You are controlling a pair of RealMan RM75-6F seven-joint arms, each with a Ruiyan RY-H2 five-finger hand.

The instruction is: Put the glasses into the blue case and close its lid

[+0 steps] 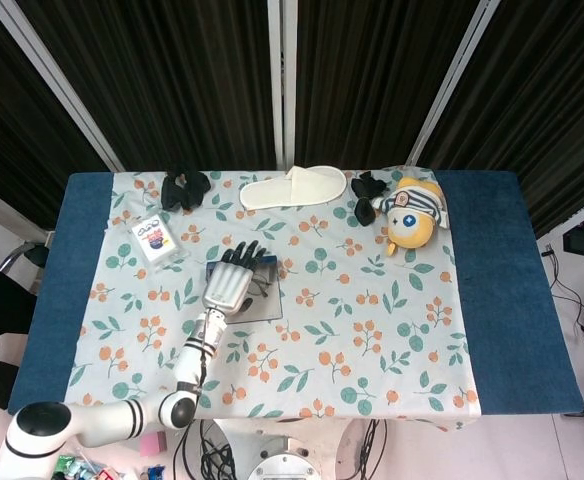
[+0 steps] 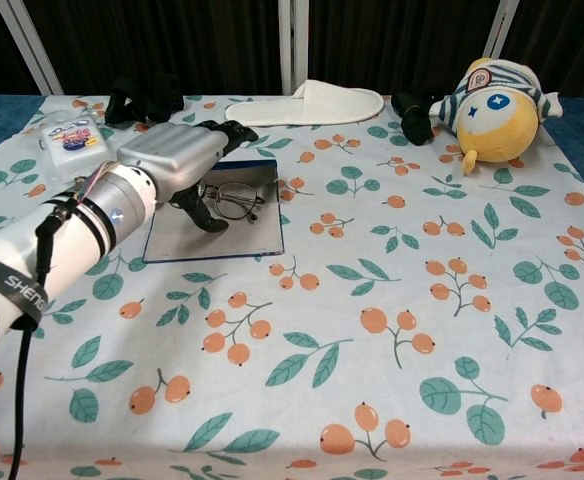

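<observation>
The glasses [image 2: 230, 200] have thin dark rims and lie on the open blue case [image 2: 227, 238], a flat grey panel with a blue edge at the left of the table. In the head view the glasses [image 1: 262, 283] show just right of my left hand [image 1: 228, 285], on the case [image 1: 260, 308]. My left hand [image 2: 167, 158] hovers over the case's left half with its fingers stretched out and apart. Its thumb hangs down beside the left lens. Nothing is gripped. My right hand is in neither view.
A white slipper [image 1: 292, 187] lies at the table's back. A yellow plush toy [image 1: 412, 215] sits at the back right beside a black item [image 1: 367, 190]. Another black item [image 1: 185, 187] and a small packet [image 1: 154, 238] lie at the back left.
</observation>
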